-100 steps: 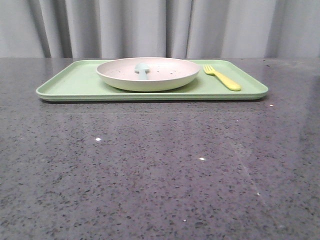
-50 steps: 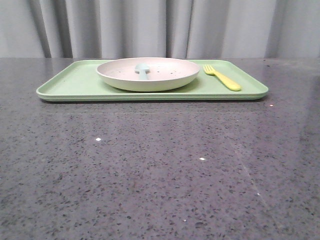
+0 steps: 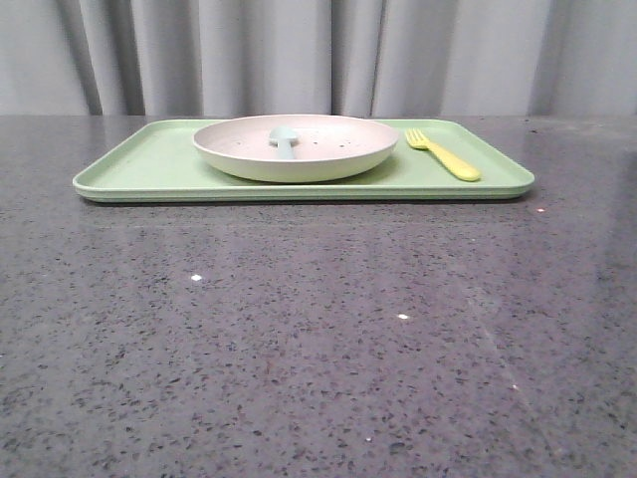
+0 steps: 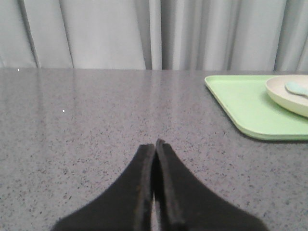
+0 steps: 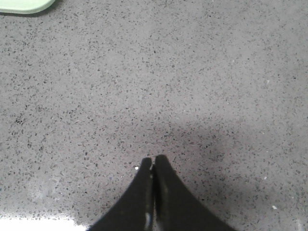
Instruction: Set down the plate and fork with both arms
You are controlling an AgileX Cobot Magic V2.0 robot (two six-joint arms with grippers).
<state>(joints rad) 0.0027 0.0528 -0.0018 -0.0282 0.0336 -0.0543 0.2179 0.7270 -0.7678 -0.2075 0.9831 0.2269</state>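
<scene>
The cream-white plate (image 3: 296, 147) sits on the middle of a light-green tray (image 3: 149, 169) at the far side of the table, with a pale blue spoon (image 3: 285, 139) lying in it. The yellow fork (image 3: 443, 154) lies on the tray just right of the plate. Neither arm shows in the front view. My left gripper (image 4: 155, 143) is shut and empty above bare tabletop, well short of the tray's corner (image 4: 250, 106) and the plate's edge (image 4: 288, 96). My right gripper (image 5: 153, 160) is shut and empty over bare table, far from a tray corner (image 5: 24, 6).
Grey speckled stone tabletop (image 3: 318, 339) spreads between the tray and the near edge. A grey curtain (image 3: 318, 55) hangs behind the table.
</scene>
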